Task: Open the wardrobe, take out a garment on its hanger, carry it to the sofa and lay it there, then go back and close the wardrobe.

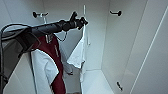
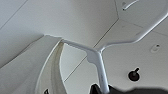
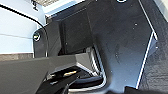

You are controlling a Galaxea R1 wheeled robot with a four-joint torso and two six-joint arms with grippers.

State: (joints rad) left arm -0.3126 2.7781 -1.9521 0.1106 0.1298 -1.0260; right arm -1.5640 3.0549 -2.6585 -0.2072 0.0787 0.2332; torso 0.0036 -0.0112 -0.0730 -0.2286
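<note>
— Left jaws (image 1: 82, 22)?
— Clamped on the hanger (image 2: 100, 53), inside the open wardrobe (image 1: 110, 45). Right jaws: open.
— Nearby?
— A maroon jacket (image 1: 53, 62) hangs just beside the garment (image 1: 78, 53), toward the left arm.
— The garment?
— White, thin, draped below the hanger.
— Room?
— Open white interior on the far side, wall hooks (image 1: 116, 12) above.

I'm seeing my left arm (image 1: 42, 28) reaching in from the left, stretching forward and slightly upward at about head-camera height. Its gripper (image 1: 81, 22) is sitting at the far end, fingers closing on the hanger (image 2: 100, 65) neck. My right wrist camera is looking at the robot's own dark plate (image 3: 120, 37).
</note>
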